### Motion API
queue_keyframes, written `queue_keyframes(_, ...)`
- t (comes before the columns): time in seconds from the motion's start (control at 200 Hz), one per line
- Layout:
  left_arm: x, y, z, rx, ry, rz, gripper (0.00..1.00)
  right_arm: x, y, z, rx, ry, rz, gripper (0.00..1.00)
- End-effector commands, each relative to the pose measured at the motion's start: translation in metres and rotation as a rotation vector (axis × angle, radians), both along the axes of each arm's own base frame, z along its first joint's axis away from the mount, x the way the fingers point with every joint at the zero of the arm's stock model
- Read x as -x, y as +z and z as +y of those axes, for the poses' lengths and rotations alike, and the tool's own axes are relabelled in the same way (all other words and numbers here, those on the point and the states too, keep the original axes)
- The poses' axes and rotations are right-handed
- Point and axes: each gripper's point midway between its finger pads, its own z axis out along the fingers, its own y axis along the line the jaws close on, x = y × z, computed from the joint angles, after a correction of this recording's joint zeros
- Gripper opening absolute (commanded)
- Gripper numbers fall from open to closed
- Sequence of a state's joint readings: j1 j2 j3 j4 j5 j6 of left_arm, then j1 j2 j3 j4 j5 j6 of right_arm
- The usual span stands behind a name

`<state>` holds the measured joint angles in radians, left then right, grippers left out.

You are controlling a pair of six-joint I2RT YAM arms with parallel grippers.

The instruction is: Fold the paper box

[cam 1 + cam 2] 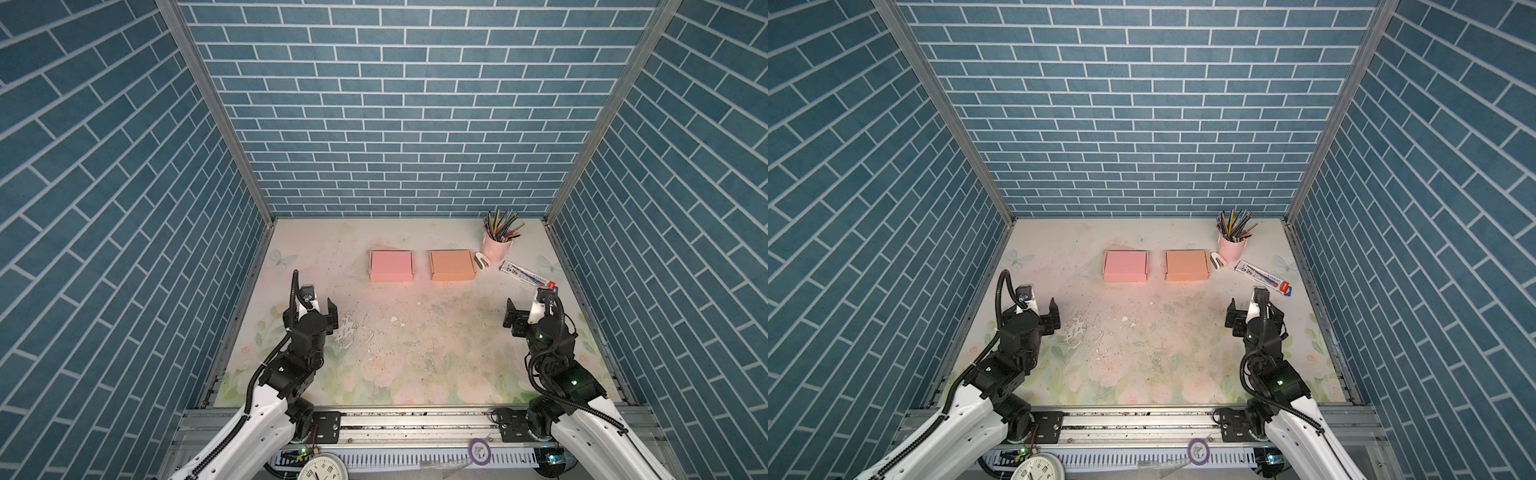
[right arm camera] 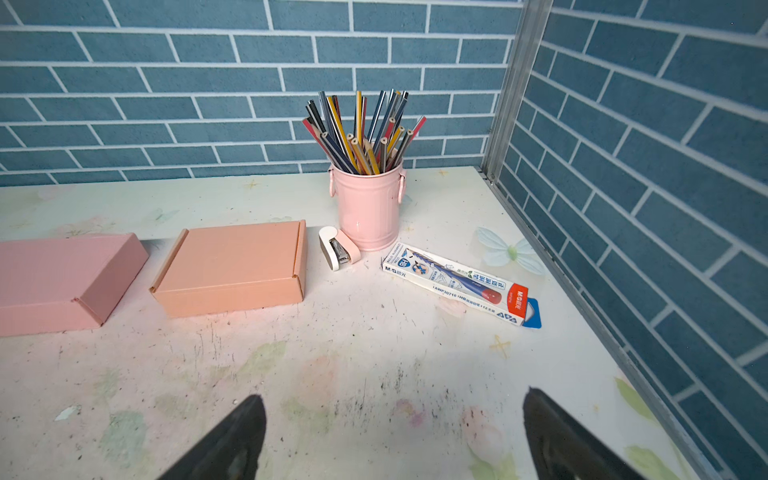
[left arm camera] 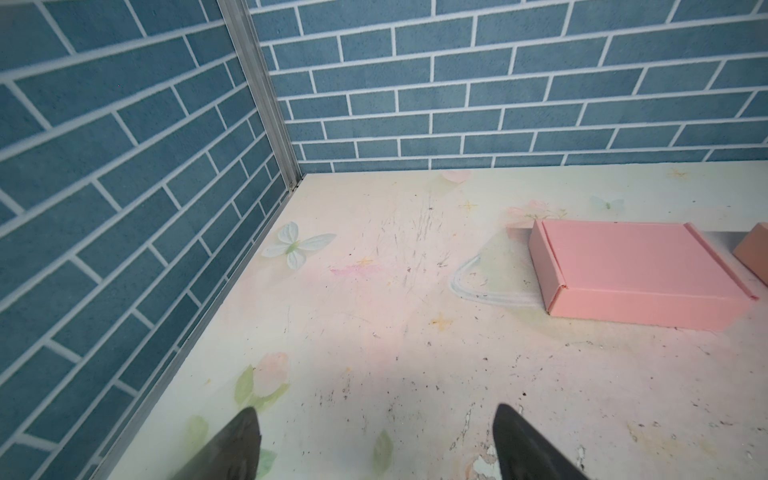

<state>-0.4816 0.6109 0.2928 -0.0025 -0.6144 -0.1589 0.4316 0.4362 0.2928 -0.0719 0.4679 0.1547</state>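
Pink box (image 1: 391, 266), orange box (image 1: 452, 265) near back edge; bare table (image 1: 415, 332) before left fingers (image 3: 237, 444) and right fingers (image 2: 237, 440), wide apart, empty.

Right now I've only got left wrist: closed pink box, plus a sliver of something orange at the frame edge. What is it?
Observer: A second box, the orange box, closed too, beside the pink box with a gap between them.
Operator: Anything beyond it?
Observer: A white stapler beside a pink pencil cup, then a pencil packet lying flat.
Operator: Right end effector?
Observer: The right end effector is open, holding nothing, short of both boxes.
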Motion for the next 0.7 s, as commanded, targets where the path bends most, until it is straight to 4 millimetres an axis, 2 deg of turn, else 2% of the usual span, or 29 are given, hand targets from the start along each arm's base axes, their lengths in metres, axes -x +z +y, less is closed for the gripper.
queue_keyframes(0.0,-0.004,-0.002,0.01,-0.019,0.061,-0.041,0.88,-0.004,0.008,-0.003,0.06,0.006,-0.065,0.97)
queue_keyframes(0.355,-0.004,-0.037,0.021,-0.081,0.127,-0.014,0.88,-0.005,-0.021,-0.005,0.049,0.01,-0.038,0.97)
queue_keyframes(0.595,-0.009,-0.032,0.019,-0.103,0.124,-0.05,0.88,-0.01,-0.047,-0.012,0.05,-0.026,-0.019,0.98)
queue_keyframes(0.695,-0.013,-0.03,0.019,-0.096,0.118,-0.062,0.88,-0.011,-0.052,-0.016,0.046,-0.041,-0.027,0.98)
